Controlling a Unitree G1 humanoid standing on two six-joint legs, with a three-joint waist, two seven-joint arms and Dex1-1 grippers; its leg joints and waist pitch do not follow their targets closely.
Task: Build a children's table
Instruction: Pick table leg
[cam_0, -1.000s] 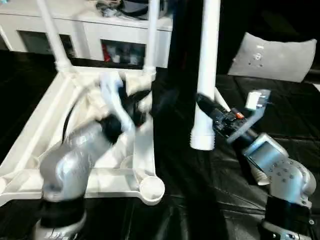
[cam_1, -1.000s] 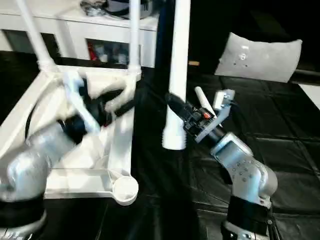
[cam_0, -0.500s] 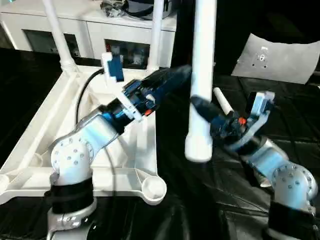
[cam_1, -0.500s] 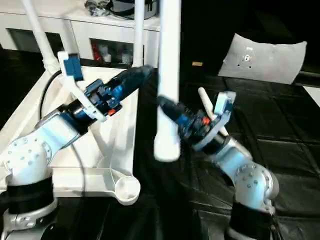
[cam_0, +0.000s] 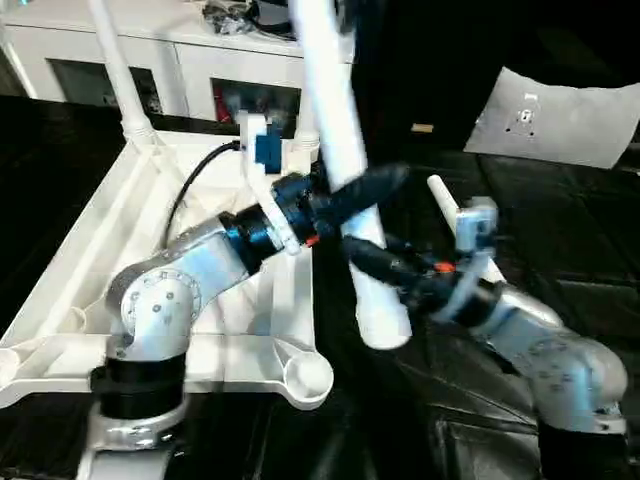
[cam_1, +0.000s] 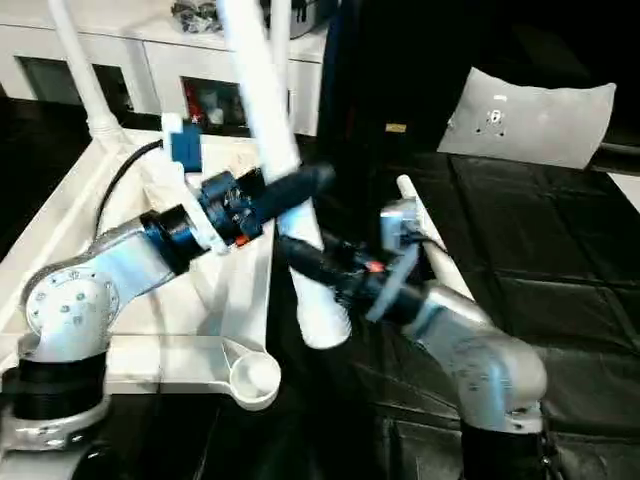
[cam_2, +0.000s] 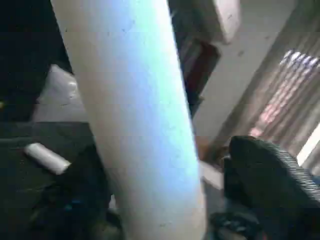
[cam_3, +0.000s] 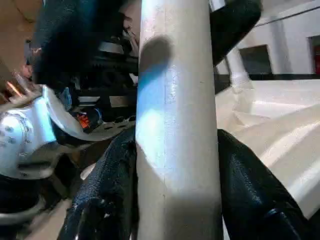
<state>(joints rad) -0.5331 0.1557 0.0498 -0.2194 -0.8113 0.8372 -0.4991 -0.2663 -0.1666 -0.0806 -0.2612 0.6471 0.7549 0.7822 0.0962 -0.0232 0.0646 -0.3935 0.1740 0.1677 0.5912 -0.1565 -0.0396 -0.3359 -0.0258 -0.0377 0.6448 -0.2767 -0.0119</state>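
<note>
The children's table top (cam_0: 72, 252) lies upside down on the left. Two legs (cam_0: 115, 70) stand in its far corner sockets, and the near right socket (cam_0: 308, 372) is bare. My right gripper (cam_0: 365, 255) is shut on a third white leg (cam_0: 340, 150), low on it near the flared end; the leg tilts with its upper end to the left. In the right wrist view both fingers (cam_3: 250, 180) press on the leg (cam_3: 177, 125). My left gripper (cam_0: 385, 182) reaches across and straddles this leg higher up, open; one finger (cam_2: 265, 170) stands off the leg (cam_2: 135, 115).
Another white leg (cam_0: 447, 205) lies on the black floor covering behind my right arm. A white cabinet (cam_0: 180, 50) runs along the back, and a grey cushion (cam_0: 560, 115) sits at the far right.
My left arm swung from over the table top to the held leg, and its fingers now stand around it. My right gripper tilted the leg, upper end to the left.
</note>
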